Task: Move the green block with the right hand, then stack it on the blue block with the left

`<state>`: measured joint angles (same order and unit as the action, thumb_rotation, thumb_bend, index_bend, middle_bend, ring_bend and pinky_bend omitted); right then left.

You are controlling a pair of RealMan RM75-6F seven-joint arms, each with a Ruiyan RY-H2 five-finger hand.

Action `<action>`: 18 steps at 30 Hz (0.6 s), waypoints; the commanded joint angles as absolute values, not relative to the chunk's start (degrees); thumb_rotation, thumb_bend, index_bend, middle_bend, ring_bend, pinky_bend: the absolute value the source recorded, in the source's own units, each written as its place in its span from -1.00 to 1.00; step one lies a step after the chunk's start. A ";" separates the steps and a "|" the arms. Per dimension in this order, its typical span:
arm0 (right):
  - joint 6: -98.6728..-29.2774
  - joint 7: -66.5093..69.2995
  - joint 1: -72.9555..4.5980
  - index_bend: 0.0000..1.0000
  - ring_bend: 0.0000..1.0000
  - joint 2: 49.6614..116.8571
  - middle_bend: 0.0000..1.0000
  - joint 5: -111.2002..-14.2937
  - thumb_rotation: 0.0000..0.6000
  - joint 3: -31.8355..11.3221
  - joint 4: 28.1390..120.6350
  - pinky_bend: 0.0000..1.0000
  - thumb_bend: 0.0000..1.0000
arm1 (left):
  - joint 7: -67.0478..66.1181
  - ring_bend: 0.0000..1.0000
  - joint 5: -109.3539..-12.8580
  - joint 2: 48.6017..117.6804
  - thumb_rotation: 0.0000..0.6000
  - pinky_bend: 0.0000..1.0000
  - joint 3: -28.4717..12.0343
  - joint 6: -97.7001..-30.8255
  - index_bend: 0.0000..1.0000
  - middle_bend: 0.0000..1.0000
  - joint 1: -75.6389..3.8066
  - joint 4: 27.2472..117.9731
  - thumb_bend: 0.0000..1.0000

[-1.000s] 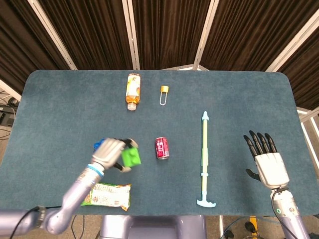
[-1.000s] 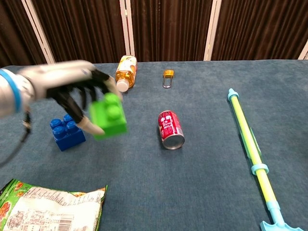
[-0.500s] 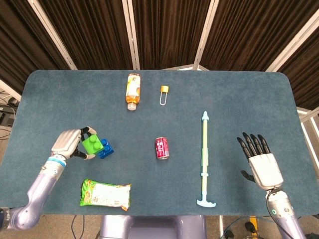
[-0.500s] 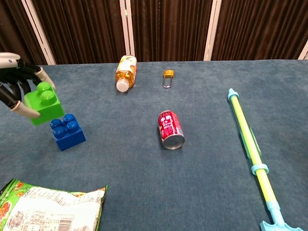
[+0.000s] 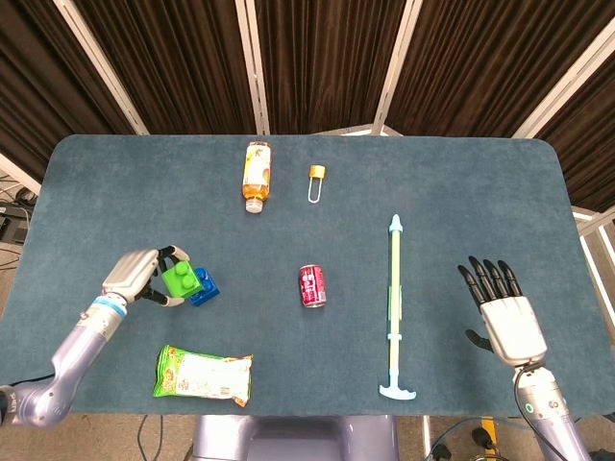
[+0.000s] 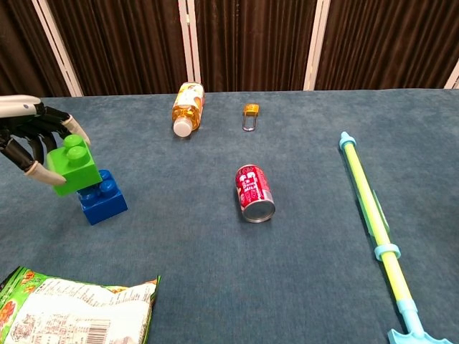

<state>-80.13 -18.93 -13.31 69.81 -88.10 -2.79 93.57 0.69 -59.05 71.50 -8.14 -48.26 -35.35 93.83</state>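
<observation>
My left hand (image 5: 137, 275) (image 6: 29, 143) grips the green block (image 5: 178, 280) (image 6: 74, 165) at the table's left side. The green block sits tilted over the left part of the blue block (image 5: 204, 288) (image 6: 105, 199); whether they touch I cannot tell. The blue block rests on the teal cloth. My right hand (image 5: 504, 307) hovers open at the far right of the table, fingers spread, holding nothing; the chest view does not show it.
A red can (image 5: 312, 285) (image 6: 254, 192) lies mid-table. A long yellow-green pump (image 5: 393, 305) (image 6: 371, 213) lies to its right. A snack bag (image 5: 205, 375) (image 6: 72, 309) lies near the front left edge. A bottle (image 5: 256, 175) (image 6: 186, 107) and an orange padlock (image 5: 316, 180) (image 6: 249, 112) lie at the back.
My left hand carried the green block leftward from beside the can, past the blue block, then edged it back right and down onto the blue block's left side. My right hand barely drifted.
</observation>
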 commanded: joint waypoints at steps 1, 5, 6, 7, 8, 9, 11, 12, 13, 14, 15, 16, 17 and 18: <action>-80.05 -18.81 -13.24 -1.00 -1.00 69.76 -1.00 -87.95 1.00 -2.84 93.48 -1.00 -1.00 | 2.10 -0.05 -59.43 72.94 1.00 -0.12 -8.18 -47.11 -0.08 -0.05 -35.69 91.93 -0.67; -79.84 -18.48 -13.18 -1.00 -1.00 69.66 -1.00 -87.50 1.00 -3.01 93.30 -1.00 -1.00 | 2.73 -0.05 -58.73 74.09 1.00 -0.12 -8.33 -45.54 -0.08 -0.05 -36.41 90.49 -0.67; -79.81 -18.40 -13.18 -1.00 -1.00 69.64 -1.00 -87.44 1.00 -3.04 93.29 -1.00 -1.00 | 2.69 -0.05 -58.66 74.22 1.00 -0.12 -8.35 -45.45 -0.08 -0.05 -36.51 90.34 -0.67; -79.78 -18.31 -13.18 -1.00 -1.00 69.61 -1.00 -87.39 1.00 -3.08 93.29 -1.00 -1.00 | 2.63 -0.05 -58.57 74.35 1.00 -0.12 -8.37 -45.35 -0.08 -0.05 -36.61 90.20 -0.67; -79.76 -18.19 -13.18 -1.00 -1.00 69.56 -1.00 -87.35 1.00 -3.12 93.27 -1.00 -1.00 | 2.59 -0.05 -58.40 74.50 1.00 -0.12 -8.41 -45.20 -0.08 -0.05 -36.75 90.06 -0.67; -79.74 -18.06 -13.18 -1.00 -1.00 69.51 -1.00 -87.32 1.00 -3.16 93.23 -1.00 -1.00 | 2.60 -0.05 -58.26 74.66 1.00 -0.12 -8.50 -45.13 -0.08 -0.05 -36.86 89.95 -0.67; -79.67 -17.81 -13.17 -1.00 -1.00 69.40 -1.00 -87.28 1.00 -3.19 93.20 -1.00 -1.00 | 2.62 -0.05 -57.95 74.94 1.00 -0.12 -8.64 -44.91 -0.08 -0.05 -37.08 89.82 -0.66; -79.63 -17.76 -13.18 -1.00 -1.00 69.38 -1.00 -87.24 1.00 -3.23 93.17 -1.00 -1.00 | 2.55 -0.05 -57.90 75.11 1.00 -0.12 -8.71 -44.86 -0.08 -0.05 -37.23 89.71 -0.66; -79.60 -17.71 -13.18 -1.00 -1.00 69.36 -1.00 -87.21 1.00 -3.25 93.15 -1.00 -1.00 | 2.48 -0.05 -57.77 75.29 1.00 -0.12 -8.76 -44.81 -0.08 -0.05 -37.35 89.59 -0.66; -79.58 -17.70 -13.19 -1.00 -1.00 69.35 -1.00 -87.21 1.00 -3.27 93.17 -1.00 -1.00 | 2.39 -0.05 -57.61 75.45 1.00 -0.12 -8.78 -44.70 -0.08 -0.05 -37.47 89.46 -0.66; -79.57 -17.70 -13.19 -1.00 -1.00 69.34 -1.00 -87.21 1.00 -3.29 93.14 -1.00 -1.00 | 2.16 -0.05 -57.42 75.63 1.00 -0.12 -8.75 -44.57 -0.08 -0.05 -37.64 89.26 -0.66; -79.58 -17.70 -13.19 -1.00 -1.00 69.34 -1.00 -87.22 1.00 -3.30 93.13 -1.00 -1.00 | 1.85 -0.05 -57.19 75.78 1.00 -0.12 -8.70 -44.48 -0.08 -0.05 -37.79 89.06 -0.66; -79.58 -17.72 -13.19 -1.00 -1.00 69.35 -1.00 -87.23 1.00 -3.32 93.14 -1.00 -1.00 | 1.51 -0.05 -56.77 75.97 1.00 -0.12 -8.66 -44.37 -0.08 -0.05 -37.96 88.87 -0.66; -79.56 -17.73 -13.18 -1.00 -1.00 69.36 -1.00 -87.20 1.00 -3.33 93.14 -1.00 -1.00 | 1.38 -0.05 -56.46 76.13 1.00 -0.12 -8.66 -44.29 -0.08 -0.05 -38.06 88.74 -0.66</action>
